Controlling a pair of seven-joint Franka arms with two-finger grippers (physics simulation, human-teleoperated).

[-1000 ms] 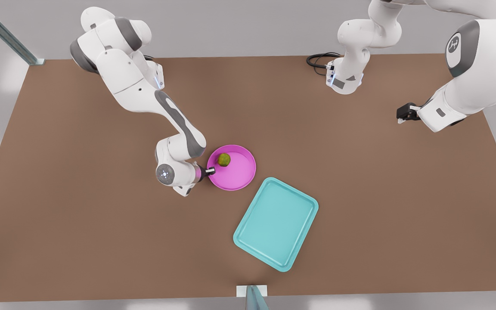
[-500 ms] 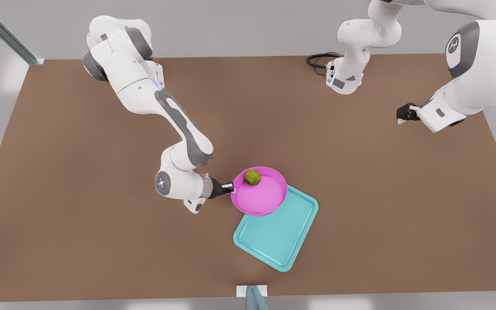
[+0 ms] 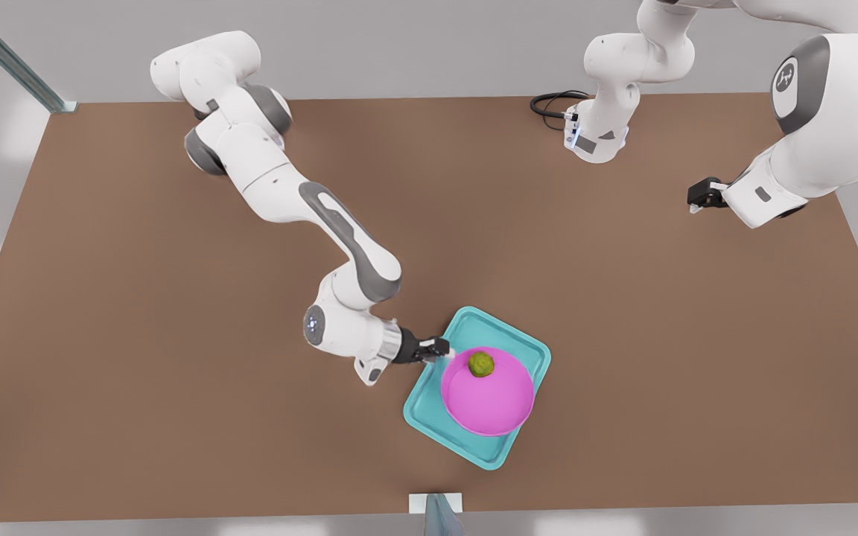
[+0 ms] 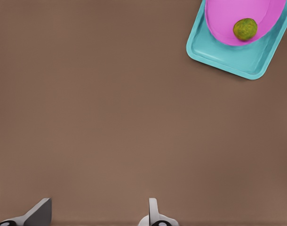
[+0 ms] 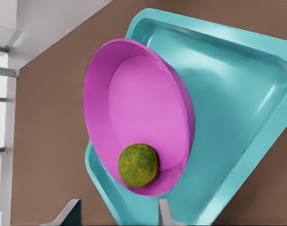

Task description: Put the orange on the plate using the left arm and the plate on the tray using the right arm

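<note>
The right gripper [image 3: 440, 348] sits at the plate's [image 3: 487, 398] rim nearest the front view's left, its fingers [image 5: 163, 212] open and just clear of that rim, not holding the plate. The plate lies within the tray [image 3: 511, 339], its edge close to the tray's lip toward the front view's right, with bare tray floor showing at the far corner and along the near lip. The orange [image 3: 481, 364] rests inside the plate against the rim beside the gripper. The left gripper [image 3: 699, 198] waits over bare bench [image 3: 138, 372] near the front view's right edge, fingers [image 4: 153, 212] spread, well apart from the tray.
</note>
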